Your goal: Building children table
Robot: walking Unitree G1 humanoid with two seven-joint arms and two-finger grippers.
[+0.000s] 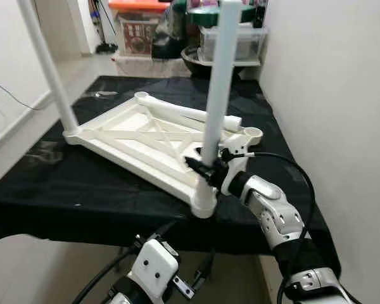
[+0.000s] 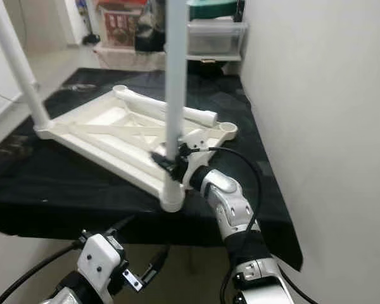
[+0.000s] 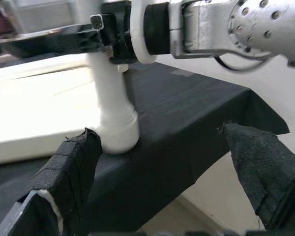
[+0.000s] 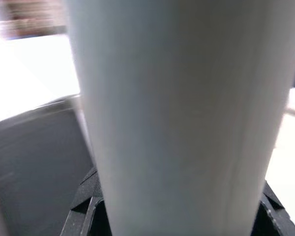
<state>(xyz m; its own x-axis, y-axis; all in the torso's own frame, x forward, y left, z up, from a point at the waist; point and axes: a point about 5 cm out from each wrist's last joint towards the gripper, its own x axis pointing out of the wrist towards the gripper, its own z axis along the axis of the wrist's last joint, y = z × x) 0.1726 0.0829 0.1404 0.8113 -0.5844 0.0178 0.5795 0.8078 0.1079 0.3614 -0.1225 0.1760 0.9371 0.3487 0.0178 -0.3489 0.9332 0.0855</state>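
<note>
A white plastic table top [image 1: 145,139] lies upside down on a black-covered table [image 1: 63,183]. One white leg [image 1: 47,66] stands upright in its far left corner socket. A second white leg [image 1: 218,82] stands in the near corner socket [image 1: 204,201], and my right gripper [image 1: 206,168] is shut on it just above the socket. That leg looms close between the black fingers in the right wrist view [image 4: 182,118]. A third leg [image 1: 190,114] lies flat across the top. My left gripper [image 3: 162,182] hangs open in front of the table's front edge.
An empty round socket [image 1: 253,133] sits at the table top's right corner. A white wall [image 1: 329,95] runs close along the right side. Storage boxes and bins [image 1: 231,41] stand behind the table.
</note>
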